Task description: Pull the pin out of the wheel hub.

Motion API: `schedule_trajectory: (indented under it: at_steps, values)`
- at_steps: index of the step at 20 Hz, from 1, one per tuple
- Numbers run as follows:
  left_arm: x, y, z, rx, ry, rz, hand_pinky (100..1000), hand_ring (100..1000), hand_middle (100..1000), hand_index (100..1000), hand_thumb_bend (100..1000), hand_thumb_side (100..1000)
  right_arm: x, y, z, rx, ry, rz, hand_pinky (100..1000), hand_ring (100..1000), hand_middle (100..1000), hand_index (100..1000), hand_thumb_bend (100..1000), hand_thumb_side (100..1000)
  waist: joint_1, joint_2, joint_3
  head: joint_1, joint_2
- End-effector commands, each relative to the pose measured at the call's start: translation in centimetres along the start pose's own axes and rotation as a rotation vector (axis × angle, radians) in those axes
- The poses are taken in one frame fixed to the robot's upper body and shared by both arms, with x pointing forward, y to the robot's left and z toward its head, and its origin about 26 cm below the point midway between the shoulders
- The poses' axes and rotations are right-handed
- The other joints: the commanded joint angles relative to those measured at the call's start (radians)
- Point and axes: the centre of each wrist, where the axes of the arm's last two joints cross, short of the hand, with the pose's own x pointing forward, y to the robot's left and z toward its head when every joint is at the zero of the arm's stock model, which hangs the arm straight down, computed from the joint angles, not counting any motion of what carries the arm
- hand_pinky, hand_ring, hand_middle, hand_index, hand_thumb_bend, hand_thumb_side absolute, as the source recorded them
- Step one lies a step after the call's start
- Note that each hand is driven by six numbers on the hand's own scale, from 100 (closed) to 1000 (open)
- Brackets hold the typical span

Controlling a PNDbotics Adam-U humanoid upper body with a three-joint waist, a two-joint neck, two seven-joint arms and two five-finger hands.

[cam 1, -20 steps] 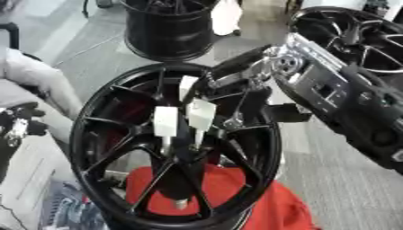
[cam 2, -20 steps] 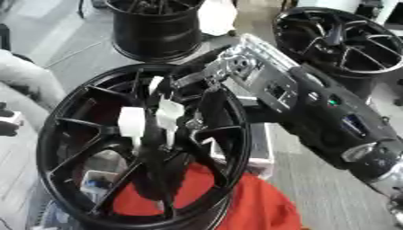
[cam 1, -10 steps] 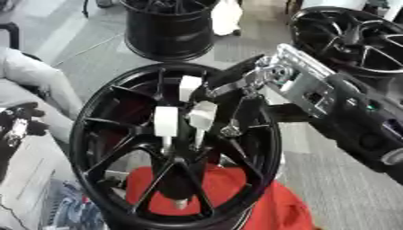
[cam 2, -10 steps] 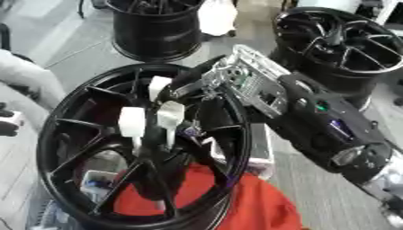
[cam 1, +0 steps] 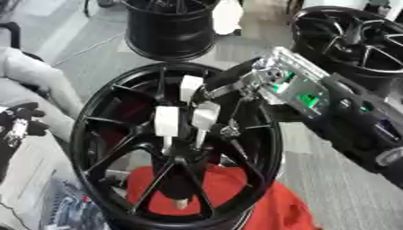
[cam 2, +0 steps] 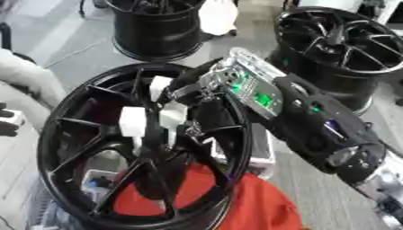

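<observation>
**Right hand reaching to the pins of the wheel hub**

At the centre of the scene, the right hand (cam 1: 206, 105) reaches in from the upper right, its black and silver fingers (cam 1: 167, 120) reaching to the white-headed pins at the middle of the black wheel hub (cam 1: 102, 134). One white pin head stands at the back of the hub, two more stand nearer, at the middle of the hub. Whether those fingers are closed on anything cannot be told: the dark spokes and the fingers overlap, and a grip on a pin cannot be made out with any certainty. A small pale tip (cam 1: 181, 204) shows well below the hand, low on the hub's centre line, but what it is stays unclear.

Behind the hand, the silver wrist bracket (cam 2: 236, 85) with green lights runs into the black forearm (cam 2: 330, 134), which crosses over the hub's right rim.

Below the hand, under the hub, lies a red cloth (cam 1: 260, 197), seen through the spokes and spilling out at the lower right. Beyond the hand, further off, stands a second black wheel (cam 1: 169, 27), upright like a drum, and to the right of the forearm a third black wheel (cam 2: 346, 40) with spokes facing up.

Far to the left of the hand, the left hand (cam 1: 20, 123) shows at the edge, dark, its fingers not readable.
</observation>
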Motion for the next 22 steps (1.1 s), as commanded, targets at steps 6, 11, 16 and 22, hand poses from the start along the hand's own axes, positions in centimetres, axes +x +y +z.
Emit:
schedule_trajectory:
  at_steps: [6, 11, 16, 22]
  values:
    - [0.9, 0.5, -0.4, -0.001, -0.031, -0.021, 633, 613, 659, 811, 100, 704, 0.3, -2.1, 1.7, -0.069, -0.003, -0.016, 541, 554, 554, 660, 100, 100, 0.009, -0.009, -0.002, 0.000, 0.000]
    - [0.9, 0.6, -0.4, 0.001, -0.029, -0.024, 633, 614, 659, 811, 100, 703, 1.6, -4.2, 4.1, -0.143, -0.014, 0.009, 543, 556, 537, 654, 100, 100, 0.006, -0.013, -0.006, 0.004, 0.000]
    - [0.8, 0.8, -0.3, 0.003, -0.024, -0.029, 633, 614, 659, 812, 100, 704, 3.0, -6.2, 7.4, -0.223, -0.002, 0.047, 548, 561, 535, 655, 100, 100, 0.000, -0.018, -0.014, 0.010, 0.004]
    - [0.8, 1.2, -0.2, 0.015, -0.017, -0.037, 634, 615, 660, 812, 100, 705, 2.1, -5.9, 14.4, -0.395, 0.122, 0.037, 550, 563, 531, 660, 100, 100, -0.009, -0.023, -0.027, 0.022, 0.004]
